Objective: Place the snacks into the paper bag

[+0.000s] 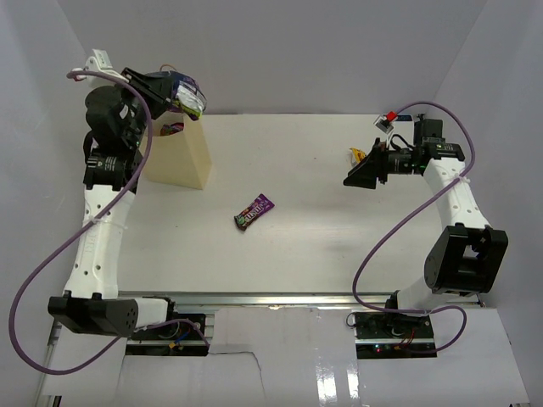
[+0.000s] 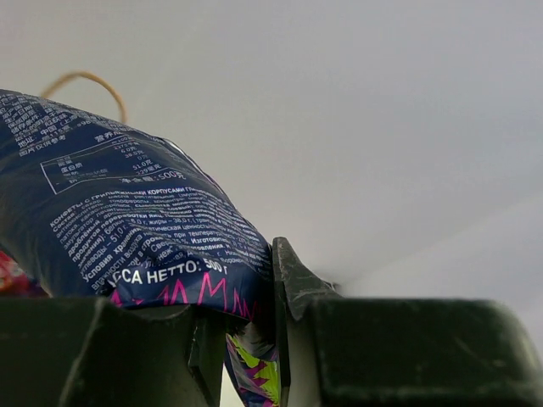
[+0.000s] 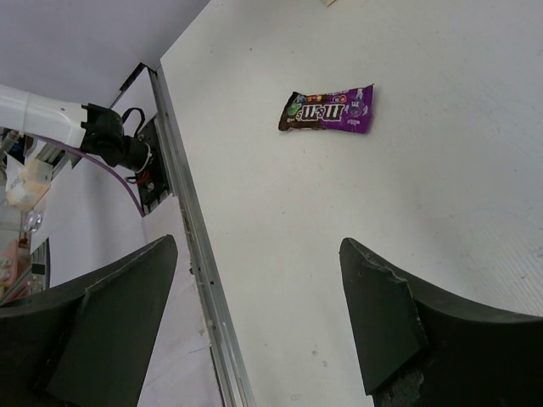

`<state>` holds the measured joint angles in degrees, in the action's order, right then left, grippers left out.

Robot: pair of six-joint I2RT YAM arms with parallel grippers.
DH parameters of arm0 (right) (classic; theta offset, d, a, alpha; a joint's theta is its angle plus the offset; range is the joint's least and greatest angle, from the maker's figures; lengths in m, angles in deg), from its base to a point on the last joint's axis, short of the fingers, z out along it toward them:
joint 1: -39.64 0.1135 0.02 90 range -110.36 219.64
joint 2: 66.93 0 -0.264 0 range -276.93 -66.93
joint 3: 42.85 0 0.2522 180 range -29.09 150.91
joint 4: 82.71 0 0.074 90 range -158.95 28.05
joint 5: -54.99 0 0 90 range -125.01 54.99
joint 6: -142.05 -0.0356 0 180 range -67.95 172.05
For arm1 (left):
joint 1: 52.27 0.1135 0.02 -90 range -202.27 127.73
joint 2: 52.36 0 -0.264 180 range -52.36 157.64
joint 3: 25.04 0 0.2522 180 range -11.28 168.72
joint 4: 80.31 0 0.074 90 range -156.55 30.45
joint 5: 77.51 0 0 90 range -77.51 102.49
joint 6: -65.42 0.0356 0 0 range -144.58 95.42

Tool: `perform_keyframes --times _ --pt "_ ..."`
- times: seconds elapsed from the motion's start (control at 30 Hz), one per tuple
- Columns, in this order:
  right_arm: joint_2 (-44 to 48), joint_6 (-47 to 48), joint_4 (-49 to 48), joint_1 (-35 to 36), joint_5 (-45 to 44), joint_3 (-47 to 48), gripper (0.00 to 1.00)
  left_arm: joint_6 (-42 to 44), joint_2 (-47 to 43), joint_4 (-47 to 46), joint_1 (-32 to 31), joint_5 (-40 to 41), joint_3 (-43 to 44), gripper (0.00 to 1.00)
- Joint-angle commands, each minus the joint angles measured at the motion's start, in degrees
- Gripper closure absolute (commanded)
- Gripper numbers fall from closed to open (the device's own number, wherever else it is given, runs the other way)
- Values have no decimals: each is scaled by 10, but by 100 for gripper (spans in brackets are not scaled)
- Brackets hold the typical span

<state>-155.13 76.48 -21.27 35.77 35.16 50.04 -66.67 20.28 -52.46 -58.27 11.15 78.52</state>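
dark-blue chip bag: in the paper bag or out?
Out. The left gripper holds the dark-blue chip bag by its edge, in the air near the open paper bag.

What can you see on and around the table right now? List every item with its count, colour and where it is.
paper bag: one, cream-beige, upright at the table's far left
dark-blue snack bag: one, dark blue with white print, held above the paper bag
M&M's packet: one, purple and brown, flat at mid-table
yellow packet: one, yellow, far right of the table, beside the right gripper
red-pink packet: at least one, showing inside the paper bag's mouth
table: one, white
left gripper: one, black, shut on the dark-blue snack bag
right gripper: one, black, open and empty, above the table
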Motion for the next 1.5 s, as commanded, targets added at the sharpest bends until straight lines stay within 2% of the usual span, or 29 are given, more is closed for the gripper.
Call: perform_keyframes --times 0.0,0.13,0.23,0.87,0.9,0.93,1.0,1.03,1.07,1.17,1.47 --pt "22 4 -17 0 0 -10 17 9 17 -17 27 39 56 100" --pt "24 6 -18 -1 0 -21 17 1 66 -13 84 21 84 100" --pt "25 9 -19 -2 0 -28 17 -7 96 -5 99 6 107 100" --pt "27 8 -29 -4 6 -49 17 2 99 16 105 -60 89 98" --pt "27 8 -29 -4 6 -50 17 2 98 16 105 -60 86 94" --pt "28 8 -29 -4 6 -51 17 1 95 17 105 -60 82 78" --pt "29 8 -30 -4 7 -52 17 -1 94 19 105 -60 81 57" --pt "29 7 -30 -4 6 -52 17 -4 95 22 105 -60 81 42" --pt "29 8 -30 -4 6 -54 17 -5 95 23 105 -59 83 36" --pt "30 8 -30 -4 6 -55 17 -5 94 25 105 -58 87 25" --pt "31 8 -32 -4 7 -58 17 7 92 31 105 -56 90 10"
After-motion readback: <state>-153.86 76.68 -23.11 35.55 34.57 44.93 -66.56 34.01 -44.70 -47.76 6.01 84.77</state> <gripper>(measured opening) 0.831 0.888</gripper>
